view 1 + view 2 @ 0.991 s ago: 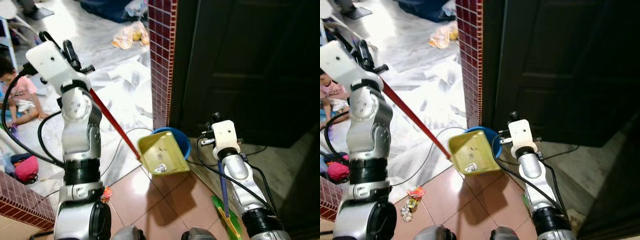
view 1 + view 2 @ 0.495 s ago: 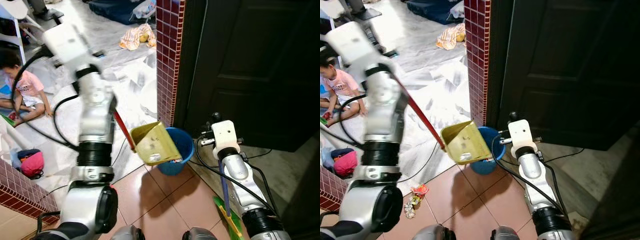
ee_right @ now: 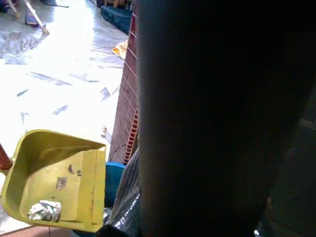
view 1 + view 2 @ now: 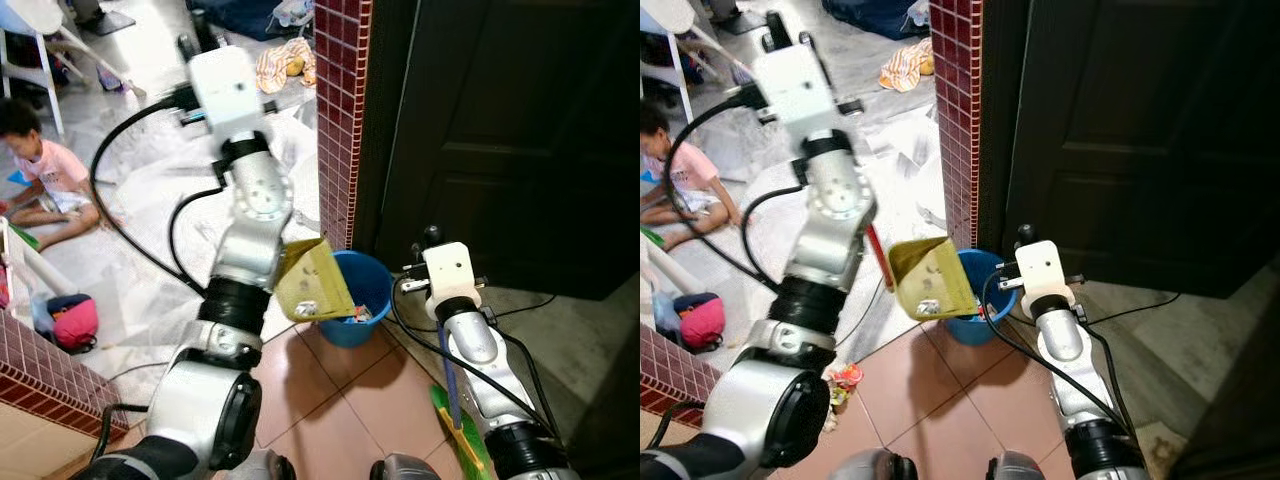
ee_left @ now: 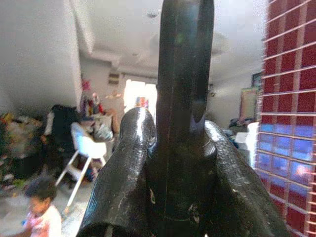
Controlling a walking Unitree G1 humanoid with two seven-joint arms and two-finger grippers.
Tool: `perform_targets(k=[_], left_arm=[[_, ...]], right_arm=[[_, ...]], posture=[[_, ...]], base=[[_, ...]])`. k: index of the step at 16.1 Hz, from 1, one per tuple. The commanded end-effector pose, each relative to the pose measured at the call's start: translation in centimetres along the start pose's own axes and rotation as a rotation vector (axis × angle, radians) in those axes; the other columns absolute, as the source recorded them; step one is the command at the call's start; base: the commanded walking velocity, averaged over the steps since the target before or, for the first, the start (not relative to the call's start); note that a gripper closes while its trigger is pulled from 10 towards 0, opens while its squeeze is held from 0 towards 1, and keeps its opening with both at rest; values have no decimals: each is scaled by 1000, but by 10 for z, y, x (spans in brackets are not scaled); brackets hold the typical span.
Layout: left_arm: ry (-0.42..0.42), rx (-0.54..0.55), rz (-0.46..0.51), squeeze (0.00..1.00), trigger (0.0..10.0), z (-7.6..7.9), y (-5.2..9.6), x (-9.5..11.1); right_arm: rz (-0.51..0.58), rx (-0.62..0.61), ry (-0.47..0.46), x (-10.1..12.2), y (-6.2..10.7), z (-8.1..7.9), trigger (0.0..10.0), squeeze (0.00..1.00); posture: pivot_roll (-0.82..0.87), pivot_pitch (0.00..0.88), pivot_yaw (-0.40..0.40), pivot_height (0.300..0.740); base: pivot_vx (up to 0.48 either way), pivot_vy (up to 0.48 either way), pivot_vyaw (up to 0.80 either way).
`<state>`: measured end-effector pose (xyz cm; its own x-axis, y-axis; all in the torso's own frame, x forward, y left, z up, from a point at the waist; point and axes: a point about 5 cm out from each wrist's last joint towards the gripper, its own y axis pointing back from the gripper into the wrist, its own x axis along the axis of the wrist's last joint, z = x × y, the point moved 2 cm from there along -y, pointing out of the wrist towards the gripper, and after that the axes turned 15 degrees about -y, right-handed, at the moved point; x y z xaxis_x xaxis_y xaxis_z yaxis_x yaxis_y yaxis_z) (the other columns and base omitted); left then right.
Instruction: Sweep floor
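Now that the left arm has swung the yellow dustpan (image 4: 312, 283) up over the blue bucket (image 4: 357, 301), left claw (image 5: 183, 123) clamped on its handle, the foil scrap (image 3: 44, 210) should tip in; right claw holds the broom's blue handle.

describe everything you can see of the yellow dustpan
The yellow dustpan looks like moulded plastic, with raised side walls and a flat floor, on a red handle that runs up behind the left arm. It is held off the floor, tilted with its open lip down over the blue bucket beside the red tiled pillar. A crumpled silvery scrap and small specks lie inside, the scrap by a side wall. The left tool is closed on a dark bar.
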<state>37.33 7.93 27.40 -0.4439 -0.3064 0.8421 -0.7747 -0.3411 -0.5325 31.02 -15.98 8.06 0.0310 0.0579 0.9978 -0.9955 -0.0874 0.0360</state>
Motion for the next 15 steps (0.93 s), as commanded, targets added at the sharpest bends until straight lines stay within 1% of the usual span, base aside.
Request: perform_targets(k=[1, 3, 4, 5, 7, 8, 9, 10, 11, 12, 13, 14, 15], left_arm=[[42, 4, 138, 0, 10000, 8, -4, 33], [63, -58, 206, 0, 10000, 26, 7, 47], [91, -110, 241, 0, 10000, 36, 14, 52], [161, -230, 271, 0, 10000, 52, 26, 59], [240, -382, 325, 0, 10000, 68, 45, 67], [255, -424, 336, 0, 10000, 71, 50, 68], [271, -488, 359, 0, 10000, 76, 62, 66], [276, -513, 358, 0, 10000, 78, 66, 64], [315, -615, 390, 0, 10000, 83, 78, 63], [352, -695, 407, 0, 10000, 87, 84, 65], [354, -738, 442, 0, 10000, 87, 89, 66], [335, -796, 475, 0, 10000, 90, 97, 66], [333, -833, 493, 0, 10000, 92, 101, 66]], right_arm=[[78, 13, 29, 16, -2, -3, 10000, 0], [84, 15, 25, 17, -2, -6, 10000, 0], [85, 16, 26, 17, -1, -6, 10000, 0], [87, 16, 26, 17, -1, -7, 10000, 0], [90, 17, 27, 18, 0, -7, 10000, 0], [91, 18, 27, 18, 0, -7, 10000, 0], [92, 18, 28, 18, -1, -7, 10000, 0], [94, 19, 29, 18, -2, -8, 10000, 0], [96, 22, 31, 19, -3, -8, 10000, 0], [97, 23, 32, 19, -3, -8, 10000, 0], [99, 25, 33, 20, -4, -8, 10000, 0], [101, 28, 34, 20, -4, -9, 10000, 0], [102, 30, 35, 20, -5, -9, 10000, 0]], posture=[[-138, 0, 108, 740], [-143, 0, 115, 740], [-143, 0, 117, 740], [-143, 0, 118, 740], [-143, 0, 120, 740], [-143, 0, 120, 740], [-140, 0, 117, 740], [-138, 0, 116, 740], [-134, 0, 113, 740], [-133, 0, 112, 740], [-132, 0, 111, 740], [-131, 0, 109, 740], [-132, 0, 108, 740]], base=[[0, 0, 0], [0, 0, 0], [0, 0, 0], [0, 0, 0], [0, 0, 0], [0, 0, 0], [0, 0, 0], [0, 0, 0], [0, 0, 0], [0, 0, 0], [0, 0, 0], [0, 0, 0], [0, 0, 0]])
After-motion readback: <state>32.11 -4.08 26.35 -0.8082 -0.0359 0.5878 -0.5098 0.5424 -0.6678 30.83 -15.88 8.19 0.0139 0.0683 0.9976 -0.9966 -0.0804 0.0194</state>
